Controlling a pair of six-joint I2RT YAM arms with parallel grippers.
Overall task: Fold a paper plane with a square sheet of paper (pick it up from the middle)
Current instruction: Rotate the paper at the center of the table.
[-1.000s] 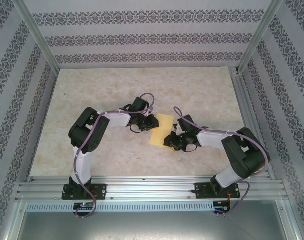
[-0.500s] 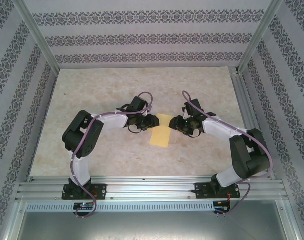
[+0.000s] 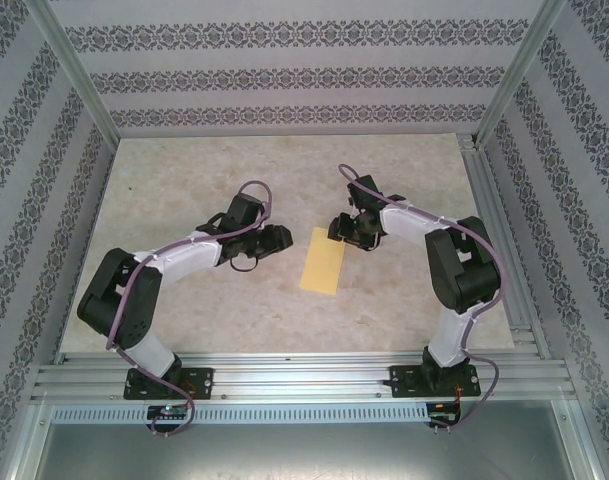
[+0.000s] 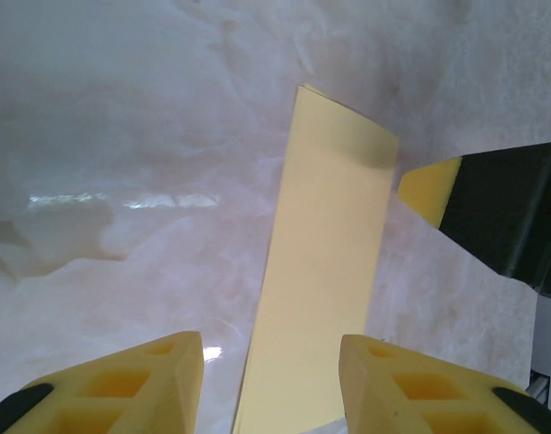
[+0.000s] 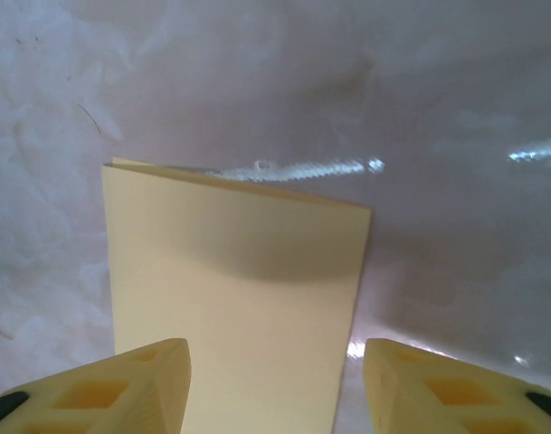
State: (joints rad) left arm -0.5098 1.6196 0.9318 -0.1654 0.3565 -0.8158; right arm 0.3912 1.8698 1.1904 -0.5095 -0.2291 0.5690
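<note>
The square sheet of paper [image 3: 323, 265] lies flat on the table as a pale-yellow narrow rectangle, folded double with two layers showing at its far edge. My left gripper [image 3: 283, 238] is open just left of the sheet's far end, holding nothing. Just off the far right corner my right gripper [image 3: 336, 228] hovers, also open and empty. In the left wrist view the sheet [image 4: 325, 289] runs away between my left gripper's [image 4: 270, 384] fingertips, and a right finger [image 4: 492, 212] shows beyond it. In the right wrist view the sheet [image 5: 239, 289] lies below my right gripper [image 5: 275, 389].
The pale marble-patterned table [image 3: 184, 190] is bounded by patterned walls and aluminium frame posts [image 3: 499, 90]. A metal rail [image 3: 304, 378] at the near edge carries both arm bases. Bare table surrounds the sheet on all sides.
Both grippers have opened and drawn back from the sheet, the left one leftwards and the right one towards the far side. The sheet now lies flat and free.
</note>
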